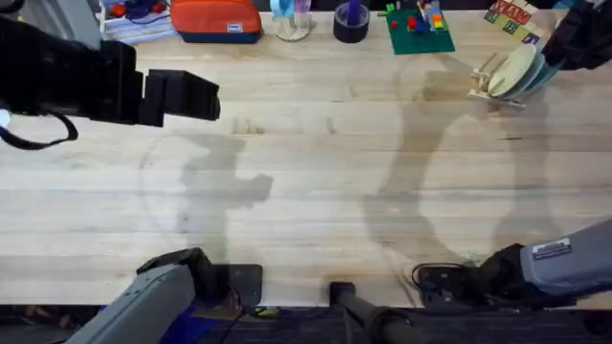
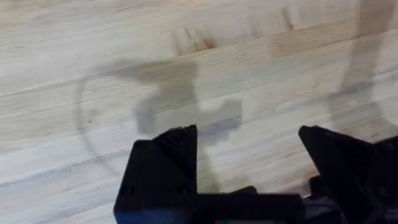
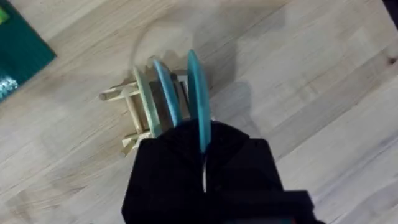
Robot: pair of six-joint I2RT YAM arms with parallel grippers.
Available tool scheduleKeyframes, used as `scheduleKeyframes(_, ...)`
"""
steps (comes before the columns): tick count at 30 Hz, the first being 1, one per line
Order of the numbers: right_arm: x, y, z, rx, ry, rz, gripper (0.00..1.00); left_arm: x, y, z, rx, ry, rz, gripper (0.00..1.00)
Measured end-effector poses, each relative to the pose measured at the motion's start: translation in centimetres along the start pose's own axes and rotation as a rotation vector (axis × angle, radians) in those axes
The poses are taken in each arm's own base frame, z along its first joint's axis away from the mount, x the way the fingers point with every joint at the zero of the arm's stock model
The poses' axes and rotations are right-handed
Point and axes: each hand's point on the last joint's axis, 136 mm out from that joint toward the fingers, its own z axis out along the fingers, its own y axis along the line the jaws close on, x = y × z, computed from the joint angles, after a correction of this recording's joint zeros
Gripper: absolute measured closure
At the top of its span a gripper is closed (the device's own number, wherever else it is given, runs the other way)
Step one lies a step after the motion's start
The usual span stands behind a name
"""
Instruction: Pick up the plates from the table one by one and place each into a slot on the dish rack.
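The dish rack (image 1: 490, 84) (image 3: 134, 102) stands at the table's (image 1: 316, 191) far right. A cream plate (image 1: 512, 69) (image 3: 144, 99) and a pale blue plate (image 3: 166, 93) stand upright in its slots. The bright cyan plate (image 3: 198, 93) stands on edge in the slot beside them, and my right gripper (image 1: 562, 46) (image 3: 203, 155) is shut on its rim. My left gripper (image 1: 206, 96) (image 2: 249, 155) hovers high over the bare left half of the table, open, with nothing between its fingers.
Along the far edge sit an orange pouch (image 1: 215, 19), a clear glass item (image 1: 292, 21), a dark cup with a purple item in it, a green baseplate (image 1: 419, 31) (image 3: 18, 50) with bricks, and lettered toy blocks behind the rack.
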Motion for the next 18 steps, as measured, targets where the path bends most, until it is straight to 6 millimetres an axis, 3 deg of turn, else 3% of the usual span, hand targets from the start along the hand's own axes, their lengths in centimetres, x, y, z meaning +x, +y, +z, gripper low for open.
scheduleKeyframes(18, -0.69, 0.22, -0.03, -0.010, -0.028, -0.047, 0.972, 0.00, 0.01, 0.00, 0.000, 0.000, 0.000, 0.007)
